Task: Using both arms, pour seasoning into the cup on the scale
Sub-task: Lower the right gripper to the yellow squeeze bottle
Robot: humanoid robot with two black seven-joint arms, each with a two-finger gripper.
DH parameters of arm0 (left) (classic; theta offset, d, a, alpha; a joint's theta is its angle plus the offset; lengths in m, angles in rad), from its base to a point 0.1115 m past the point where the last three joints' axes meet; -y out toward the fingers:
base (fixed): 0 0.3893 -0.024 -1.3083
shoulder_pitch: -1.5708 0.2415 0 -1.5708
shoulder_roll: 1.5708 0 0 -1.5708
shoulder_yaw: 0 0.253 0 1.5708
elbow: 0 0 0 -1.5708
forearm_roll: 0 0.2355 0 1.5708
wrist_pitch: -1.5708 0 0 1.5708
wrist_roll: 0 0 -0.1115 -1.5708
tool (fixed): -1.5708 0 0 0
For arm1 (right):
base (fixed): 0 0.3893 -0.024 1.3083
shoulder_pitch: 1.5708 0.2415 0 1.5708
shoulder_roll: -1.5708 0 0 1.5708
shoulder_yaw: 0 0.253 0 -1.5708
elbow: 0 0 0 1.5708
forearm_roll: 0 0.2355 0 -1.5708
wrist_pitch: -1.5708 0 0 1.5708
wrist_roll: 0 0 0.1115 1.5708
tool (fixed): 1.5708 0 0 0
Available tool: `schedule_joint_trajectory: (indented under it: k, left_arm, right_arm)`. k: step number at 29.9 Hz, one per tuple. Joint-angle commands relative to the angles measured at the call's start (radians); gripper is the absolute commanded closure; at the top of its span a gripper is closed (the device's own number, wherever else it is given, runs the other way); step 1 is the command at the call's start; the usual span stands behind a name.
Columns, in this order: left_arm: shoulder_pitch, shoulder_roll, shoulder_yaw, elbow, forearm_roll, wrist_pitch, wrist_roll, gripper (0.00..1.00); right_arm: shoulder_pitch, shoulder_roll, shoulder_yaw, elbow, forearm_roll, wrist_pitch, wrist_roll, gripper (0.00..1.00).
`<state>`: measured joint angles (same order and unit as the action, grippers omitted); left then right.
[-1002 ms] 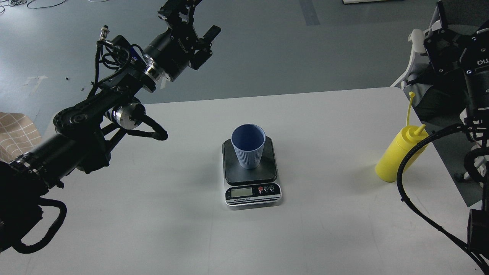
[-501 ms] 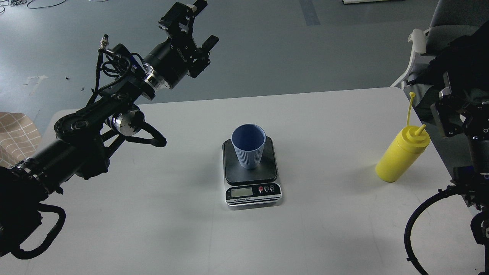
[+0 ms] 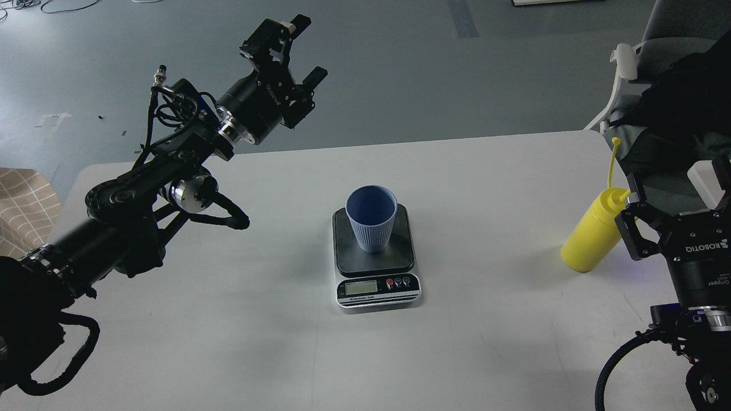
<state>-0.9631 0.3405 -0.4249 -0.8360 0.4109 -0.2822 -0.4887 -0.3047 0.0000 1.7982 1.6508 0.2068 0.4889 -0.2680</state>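
Head view shows the yellow bottle (image 3: 591,237) standing near the table's (image 3: 228,319) right edge, its domed cap and thin nozzle partly hidden behind my right gripper (image 3: 674,205), whose fingers are spread with nothing between them. The ribbed blue-grey cup (image 3: 371,220) stands upright on the scale (image 3: 375,257) mid-table. My left gripper (image 3: 292,48) hangs open beyond the table's far edge.

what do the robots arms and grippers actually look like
Both arms are black with bare jointed links, no covers or sleeves. The left arm has a polished silver joint, looped black cables and a small metal plug. The left gripper is black and two-fingered, with white ROBOTIQ lettering on its round body. The right gripper is blocky and black with the same ROBOTIQ marking, and a ribbed black cable curls below it.
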Motion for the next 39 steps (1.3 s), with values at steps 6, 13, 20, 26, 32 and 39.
schedule_joint_trajectory:
  k: [6,13,20,26,32,39]
  left_arm:
    - [0.0,-0.003,0.0,0.0,0.0,0.0,0.0,0.02]
    - [0.015,-0.015,0.0,0.0,0.002,0.008,0.0,0.02]
    - [0.012,-0.014,0.0,0.0,0.0,0.008,0.0,0.02]
    - [0.012,-0.017,0.0,0.0,0.0,0.008,0.0,0.02]
    - [0.009,-0.014,0.0,0.0,0.002,0.009,0.0,0.02]
    - [0.007,-0.011,0.0,0.0,0.002,0.009,0.0,0.02]
  right_arm:
    - [-0.007,0.0,-0.048,-0.058,-0.012,0.0,0.004,0.0]
    - [-0.007,0.0,-0.06,-0.126,-0.013,0.0,0.006,0.0]
    - [-0.007,0.0,-0.06,-0.172,-0.014,0.0,0.026,0.0]
    - [-0.007,0.0,-0.049,-0.198,-0.012,0.0,0.027,0.0]
    - [-0.001,0.0,-0.06,-0.258,-0.024,0.0,0.027,0.0]
    - [0.019,0.0,-0.066,-0.336,-0.052,0.0,0.027,0.0]
